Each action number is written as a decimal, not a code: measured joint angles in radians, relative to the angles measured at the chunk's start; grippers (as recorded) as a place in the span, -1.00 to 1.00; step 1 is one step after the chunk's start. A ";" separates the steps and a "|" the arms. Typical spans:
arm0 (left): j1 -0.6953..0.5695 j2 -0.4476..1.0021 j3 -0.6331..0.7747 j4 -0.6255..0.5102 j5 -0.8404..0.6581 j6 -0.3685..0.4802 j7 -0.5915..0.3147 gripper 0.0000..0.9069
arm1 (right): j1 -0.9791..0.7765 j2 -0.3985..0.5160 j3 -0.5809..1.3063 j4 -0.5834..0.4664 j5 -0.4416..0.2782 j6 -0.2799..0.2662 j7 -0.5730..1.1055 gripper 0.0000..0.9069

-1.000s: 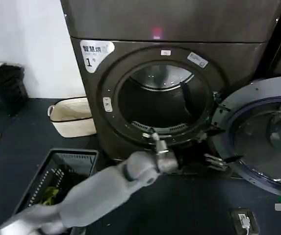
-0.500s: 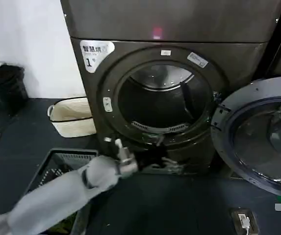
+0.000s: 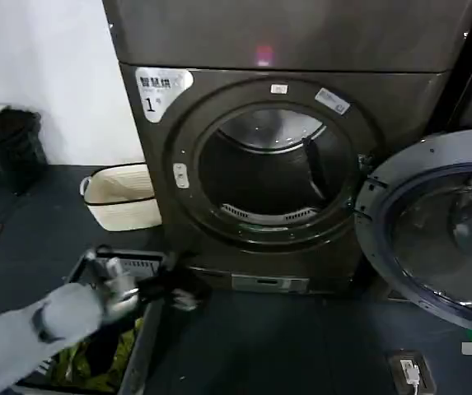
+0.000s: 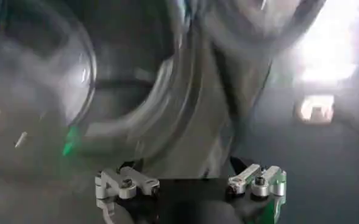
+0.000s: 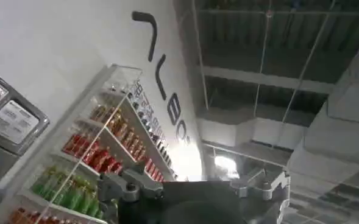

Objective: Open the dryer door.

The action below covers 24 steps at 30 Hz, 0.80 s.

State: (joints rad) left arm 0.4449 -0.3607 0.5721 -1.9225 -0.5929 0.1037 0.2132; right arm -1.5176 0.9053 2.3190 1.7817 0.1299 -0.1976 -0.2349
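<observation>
Head view: dryer door (image 3: 433, 226) swung wide, well off right of left hand (image 3: 188, 294) (fingers spread, gripping nothing). Could clip basket (image 3: 148, 346) just beneath if lowered carelessly.

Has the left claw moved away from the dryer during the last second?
Yes. The left claw has pulled back to the robot's left, from below the dryer's drum opening to beside the basket, away from the dryer.
</observation>
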 joint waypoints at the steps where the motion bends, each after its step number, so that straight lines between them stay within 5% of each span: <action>1: 0.016 0.024 -0.008 -0.003 0.004 0.013 -0.003 1.00 | 0.002 0.001 -0.003 0.000 0.000 0.001 0.000 1.00; 11: 0.119 0.214 -0.059 0.011 0.053 0.069 0.078 1.00 | 0.009 0.001 -0.008 -0.011 -0.001 0.011 -0.001 1.00; 24: 0.152 0.280 -0.062 0.108 0.094 0.152 0.182 1.00 | 0.019 0.002 -0.020 -0.032 -0.039 0.045 0.000 1.00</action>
State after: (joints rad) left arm 0.5964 -0.0807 0.5103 -1.8141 -0.4987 0.2559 0.3950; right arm -1.4989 0.9071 2.2989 1.7493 0.0913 -0.1530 -0.2348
